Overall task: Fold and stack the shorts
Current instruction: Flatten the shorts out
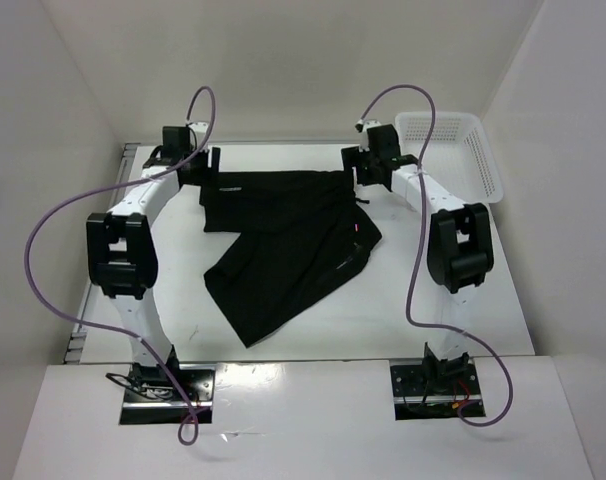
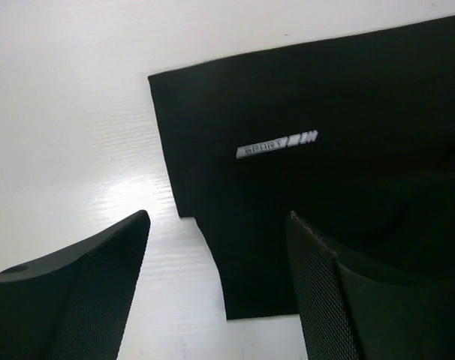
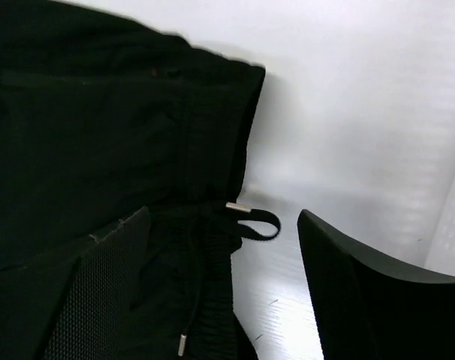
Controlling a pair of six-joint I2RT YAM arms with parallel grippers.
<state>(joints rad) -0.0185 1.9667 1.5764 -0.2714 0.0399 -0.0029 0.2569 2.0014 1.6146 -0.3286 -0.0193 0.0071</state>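
Note:
The black shorts (image 1: 283, 240) lie on the white table, one leg folded across the top and the other slanting toward the near left. My left gripper (image 1: 211, 170) hovers at the far left end of the fabric. In the left wrist view it (image 2: 216, 225) stands open above a hem corner of the shorts (image 2: 325, 150), near a pale logo mark (image 2: 276, 145). My right gripper (image 1: 355, 170) is at the far right end. It (image 3: 224, 217) stands open over the waistband edge, where the drawstring (image 3: 251, 219) loops out onto the table. Neither holds anything.
A white mesh basket (image 1: 453, 150) stands at the far right corner, just behind the right arm. White walls enclose the table on three sides. Purple cables arc above both arms.

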